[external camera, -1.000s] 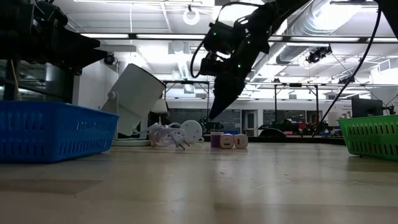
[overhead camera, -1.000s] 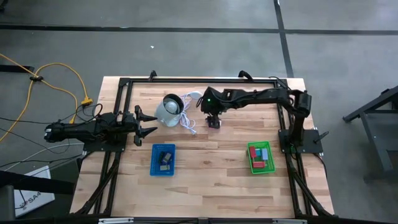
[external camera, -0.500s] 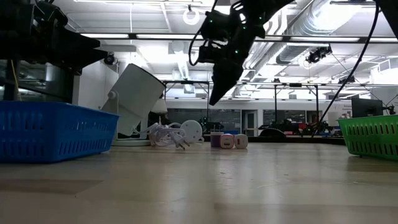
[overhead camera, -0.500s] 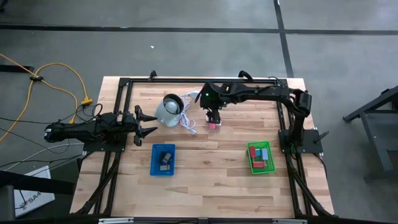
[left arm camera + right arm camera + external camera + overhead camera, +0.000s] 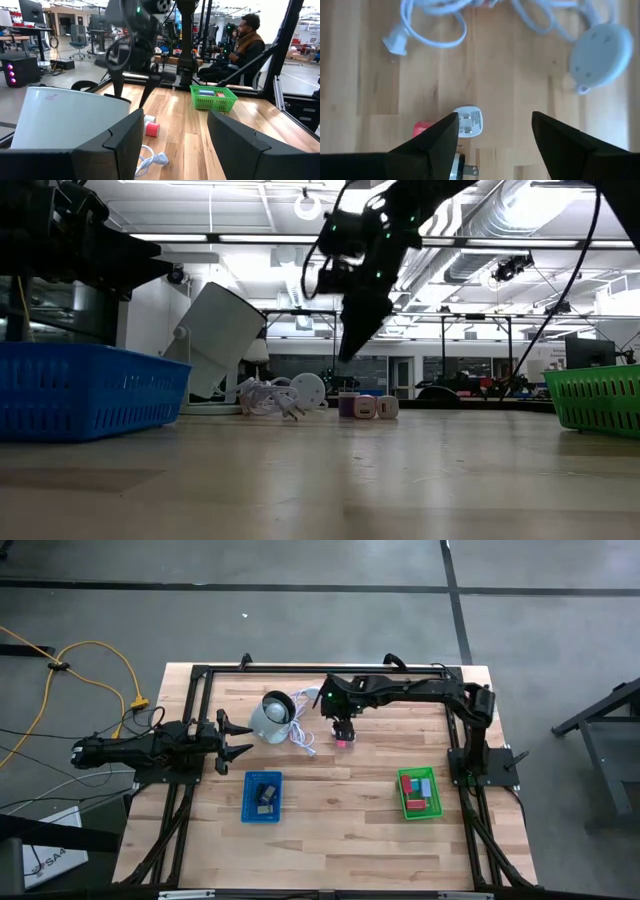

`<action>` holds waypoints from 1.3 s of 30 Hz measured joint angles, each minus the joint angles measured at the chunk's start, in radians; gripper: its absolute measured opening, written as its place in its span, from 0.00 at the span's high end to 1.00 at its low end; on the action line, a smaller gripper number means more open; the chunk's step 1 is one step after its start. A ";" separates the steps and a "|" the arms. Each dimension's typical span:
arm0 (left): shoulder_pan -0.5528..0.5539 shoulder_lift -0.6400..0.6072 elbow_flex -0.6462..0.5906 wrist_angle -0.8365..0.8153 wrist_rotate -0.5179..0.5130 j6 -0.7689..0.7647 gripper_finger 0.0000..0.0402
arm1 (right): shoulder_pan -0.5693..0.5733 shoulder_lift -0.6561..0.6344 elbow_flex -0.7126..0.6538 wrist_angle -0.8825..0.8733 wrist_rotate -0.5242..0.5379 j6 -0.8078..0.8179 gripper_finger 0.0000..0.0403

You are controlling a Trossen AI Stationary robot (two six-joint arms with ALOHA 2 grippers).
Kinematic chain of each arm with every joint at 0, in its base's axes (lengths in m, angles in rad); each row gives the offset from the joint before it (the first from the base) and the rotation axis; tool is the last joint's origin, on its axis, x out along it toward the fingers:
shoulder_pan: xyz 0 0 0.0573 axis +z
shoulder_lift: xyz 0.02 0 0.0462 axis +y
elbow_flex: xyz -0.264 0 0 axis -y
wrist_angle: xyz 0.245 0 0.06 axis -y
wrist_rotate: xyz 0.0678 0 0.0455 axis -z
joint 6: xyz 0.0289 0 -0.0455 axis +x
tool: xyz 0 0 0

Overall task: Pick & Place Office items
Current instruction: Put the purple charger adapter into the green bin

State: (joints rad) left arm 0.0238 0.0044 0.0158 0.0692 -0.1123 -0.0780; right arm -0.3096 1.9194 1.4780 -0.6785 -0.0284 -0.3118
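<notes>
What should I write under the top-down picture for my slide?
Right tool hovers open over small blocks beside the white cord; left tool waits.

The high view looks straight down on the whole desk [image 5: 330,800], which fills the frame's centre. The low view sits at desk-top height, facing level into the room. The left wrist view looks across the desk past the grey-white round object [image 5: 65,117] toward the green tray [image 5: 213,98], also at lower right of the high view. The right wrist view looks down closely on the white cord [image 5: 435,35].
</notes>
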 joint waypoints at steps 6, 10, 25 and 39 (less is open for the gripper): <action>0.000 0.000 0.000 0.000 0.000 0.000 0.47 | 0.003 0.037 -0.002 -0.002 -0.030 0.004 0.41; 0.000 0.000 0.000 0.000 0.000 0.000 0.47 | 0.009 0.037 -0.002 0.008 -0.029 0.004 0.41; 0.000 0.000 0.000 0.000 0.000 0.000 0.47 | 0.028 0.097 -0.006 0.028 -0.026 0.038 0.41; 0.000 0.000 0.000 0.000 0.000 0.000 0.47 | 0.026 0.120 -0.006 0.023 -0.023 0.057 0.41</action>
State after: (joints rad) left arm 0.0239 0.0043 0.0158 0.0689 -0.1124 -0.0780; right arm -0.2832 2.0394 1.4719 -0.6559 -0.0515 -0.2546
